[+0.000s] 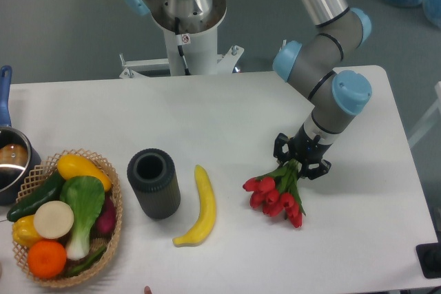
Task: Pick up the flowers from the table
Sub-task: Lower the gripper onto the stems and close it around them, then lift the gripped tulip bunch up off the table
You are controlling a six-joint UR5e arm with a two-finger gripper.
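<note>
Right of centre on the table (207, 115) lie the flowers (275, 195): glossy red tulip heads fanned toward the front edge, with green stems and leaves running up and back into the gripper (301, 158); its black fingers stand about half open, around the stems; the heads appear to touch the smooth white matte top. Left of the bunch, apart from it, lies a banana (199, 207), long, curved and yellow; next to it stands a cylinder (154, 183), dark, matte and hollow, its mouth open upward. Further left a woven basket (107, 232) holds an orange, a white round, a leafy green, a dark cucumber and yellow pieces; at the left edge a pot (10, 160) with a blue handle shows only in part.
</note>
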